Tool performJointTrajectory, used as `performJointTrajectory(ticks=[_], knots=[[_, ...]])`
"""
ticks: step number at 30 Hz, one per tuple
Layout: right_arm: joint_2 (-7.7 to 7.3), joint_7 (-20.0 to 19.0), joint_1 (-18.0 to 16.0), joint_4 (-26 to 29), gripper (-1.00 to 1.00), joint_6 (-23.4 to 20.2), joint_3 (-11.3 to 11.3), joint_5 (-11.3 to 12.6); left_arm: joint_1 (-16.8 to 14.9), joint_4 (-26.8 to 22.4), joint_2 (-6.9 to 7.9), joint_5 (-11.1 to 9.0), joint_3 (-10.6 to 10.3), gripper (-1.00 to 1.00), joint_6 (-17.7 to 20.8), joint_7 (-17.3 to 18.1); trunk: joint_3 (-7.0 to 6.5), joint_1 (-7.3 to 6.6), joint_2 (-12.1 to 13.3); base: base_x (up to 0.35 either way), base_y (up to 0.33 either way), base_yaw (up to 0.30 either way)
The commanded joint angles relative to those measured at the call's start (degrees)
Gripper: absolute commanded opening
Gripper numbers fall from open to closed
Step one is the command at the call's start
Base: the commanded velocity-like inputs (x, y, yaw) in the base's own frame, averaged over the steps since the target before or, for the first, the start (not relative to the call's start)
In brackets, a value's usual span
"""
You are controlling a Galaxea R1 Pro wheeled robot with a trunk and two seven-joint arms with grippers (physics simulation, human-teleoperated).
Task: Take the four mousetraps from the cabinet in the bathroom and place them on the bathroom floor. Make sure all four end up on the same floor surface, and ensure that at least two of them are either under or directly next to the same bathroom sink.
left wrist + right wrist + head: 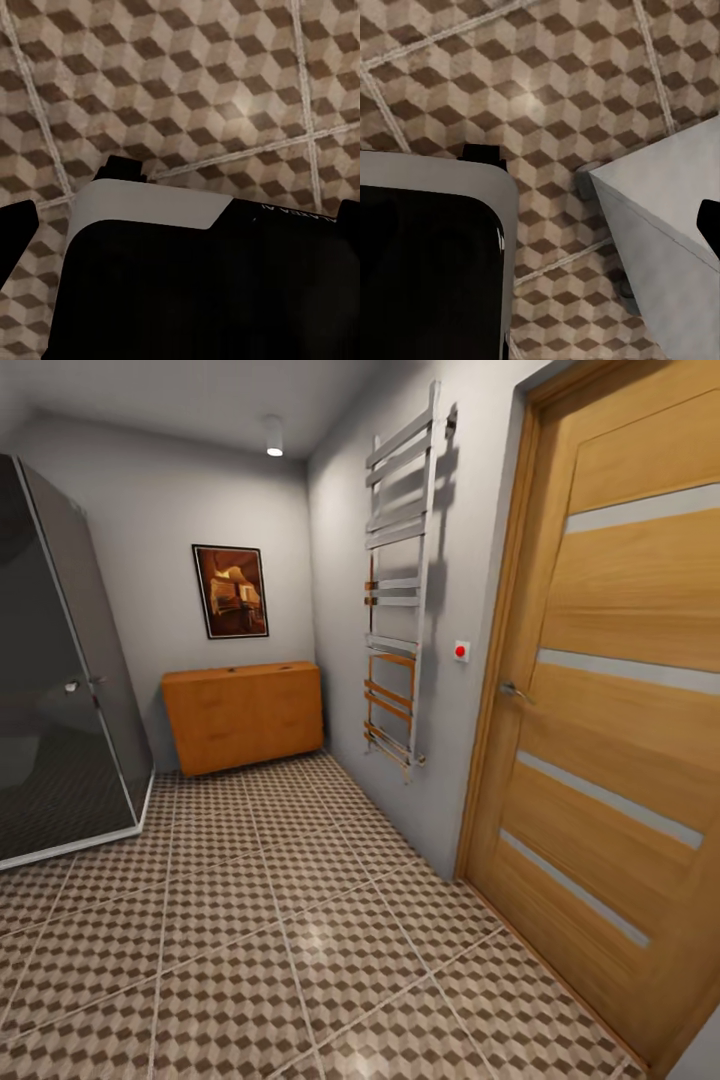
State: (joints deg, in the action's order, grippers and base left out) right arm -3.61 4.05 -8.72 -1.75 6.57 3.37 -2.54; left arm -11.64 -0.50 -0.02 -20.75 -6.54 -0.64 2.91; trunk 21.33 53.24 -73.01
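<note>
The orange-brown cabinet [243, 715] stands against the far wall, several tiles ahead of me. Two tiny dark marks sit on its top edge, too small to identify; no mousetraps can be made out. The cube-patterned bathroom floor [300, 960] runs from my base to the cabinet. The sink is out of view. In the left wrist view my left gripper [181, 223] hangs over the floor [195, 90], its dark fingertips [16, 232] far apart at the frame's edges and nothing between them. My right gripper [540, 225] also hangs over tiles [547, 97], with one fingertip [709, 225] at the frame's edge.
A dark glass shower enclosure [60, 670] fills the left side. On the right wall hang a chrome towel radiator [400, 590] and a red button [461, 651], then a closed wooden door [620, 710]. My own black-and-white base [202, 285] lies below both wrists.
</note>
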Motion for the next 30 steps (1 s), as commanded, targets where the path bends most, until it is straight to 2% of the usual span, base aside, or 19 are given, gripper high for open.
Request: performJointTrajectory(ticks=[1, 30], knots=[[0.00, 0.3, -0.1, -0.2, 1.00, 0.3, 0.3, -0.3, -0.1, 0.1, 0.02, -0.6, -0.5, 1.00, -0.1, 0.2, 0.06, 0.00, 0.0, 0.000, 0.000, 0.284], [0.00, 0.3, -0.1, -0.2, 1.00, 0.3, 0.3, -0.3, -0.1, 0.1, -0.07, -0.8, -0.4, 1.00, 0.0, 0.1, 0.06, 0.00, 0.0, 0.000, 0.000, 0.284]])
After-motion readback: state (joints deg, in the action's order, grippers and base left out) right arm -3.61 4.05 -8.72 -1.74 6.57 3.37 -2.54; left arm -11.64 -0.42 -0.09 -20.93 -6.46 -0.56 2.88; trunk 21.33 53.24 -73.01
